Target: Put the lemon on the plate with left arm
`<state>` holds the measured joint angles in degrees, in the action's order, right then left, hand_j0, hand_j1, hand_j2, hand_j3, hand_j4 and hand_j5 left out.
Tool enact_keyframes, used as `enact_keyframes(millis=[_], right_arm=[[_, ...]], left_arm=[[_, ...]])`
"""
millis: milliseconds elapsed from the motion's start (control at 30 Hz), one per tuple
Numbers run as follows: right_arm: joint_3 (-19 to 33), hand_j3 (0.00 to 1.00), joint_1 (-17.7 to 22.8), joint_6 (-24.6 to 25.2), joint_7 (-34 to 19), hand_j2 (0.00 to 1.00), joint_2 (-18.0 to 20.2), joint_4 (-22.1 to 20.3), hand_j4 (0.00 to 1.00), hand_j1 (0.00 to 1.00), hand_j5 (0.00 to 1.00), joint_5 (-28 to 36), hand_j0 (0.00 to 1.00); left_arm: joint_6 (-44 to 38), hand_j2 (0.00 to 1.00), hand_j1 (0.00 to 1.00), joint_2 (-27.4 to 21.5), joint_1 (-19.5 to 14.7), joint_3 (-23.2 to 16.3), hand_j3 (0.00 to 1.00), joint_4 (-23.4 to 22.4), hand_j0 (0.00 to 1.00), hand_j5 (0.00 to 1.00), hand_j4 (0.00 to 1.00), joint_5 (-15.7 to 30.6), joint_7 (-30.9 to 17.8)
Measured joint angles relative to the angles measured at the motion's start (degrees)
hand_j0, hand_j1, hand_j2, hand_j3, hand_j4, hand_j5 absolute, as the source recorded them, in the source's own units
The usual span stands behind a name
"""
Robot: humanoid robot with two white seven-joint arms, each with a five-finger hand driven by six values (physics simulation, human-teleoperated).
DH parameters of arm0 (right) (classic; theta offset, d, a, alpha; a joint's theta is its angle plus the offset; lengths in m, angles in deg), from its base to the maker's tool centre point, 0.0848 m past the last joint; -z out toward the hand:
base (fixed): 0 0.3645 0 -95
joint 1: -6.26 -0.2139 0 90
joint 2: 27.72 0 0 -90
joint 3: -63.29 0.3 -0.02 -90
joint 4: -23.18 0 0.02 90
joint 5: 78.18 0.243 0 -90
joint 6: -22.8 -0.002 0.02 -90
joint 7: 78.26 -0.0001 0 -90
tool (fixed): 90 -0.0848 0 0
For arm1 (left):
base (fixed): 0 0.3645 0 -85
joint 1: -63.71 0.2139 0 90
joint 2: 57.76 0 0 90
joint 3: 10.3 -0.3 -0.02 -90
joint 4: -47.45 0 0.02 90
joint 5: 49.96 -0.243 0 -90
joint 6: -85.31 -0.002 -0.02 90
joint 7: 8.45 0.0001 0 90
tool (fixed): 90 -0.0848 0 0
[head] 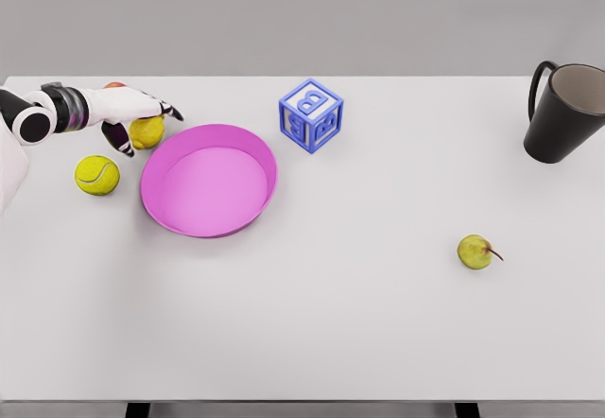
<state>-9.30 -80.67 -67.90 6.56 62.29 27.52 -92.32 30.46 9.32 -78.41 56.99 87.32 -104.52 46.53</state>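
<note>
The left hand curls around the lemon, which sits just under its palm. The plate lies just to its right. Firm the grip before lifting; avoid nudging the tennis ball below.

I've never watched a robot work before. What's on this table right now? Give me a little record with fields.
left hand: reaches in from the left, fingers curled around the lemon
lemon: yellow, just left of the plate, not on it
plate: pink, round, nothing in it
tennis ball: left of the plate
letter block: blue, behind the plate's right side
mug: black, far right
pear: green, right front
right arm: not visible
</note>
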Motion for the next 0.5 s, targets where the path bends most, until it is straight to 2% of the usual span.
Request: enact_keyframes(millis=[500], right_arm=[[0.00,1.00,0.00,0.00,0.00,1.00,0.00,0.03,1.00,1.00,1.00,0.00,1.00]], left_arm=[[-0.02,0.68,0.68,-0.13,0.00,0.17,0.68,-0.37,0.68,0.68,0.68,0.12,0.00]])
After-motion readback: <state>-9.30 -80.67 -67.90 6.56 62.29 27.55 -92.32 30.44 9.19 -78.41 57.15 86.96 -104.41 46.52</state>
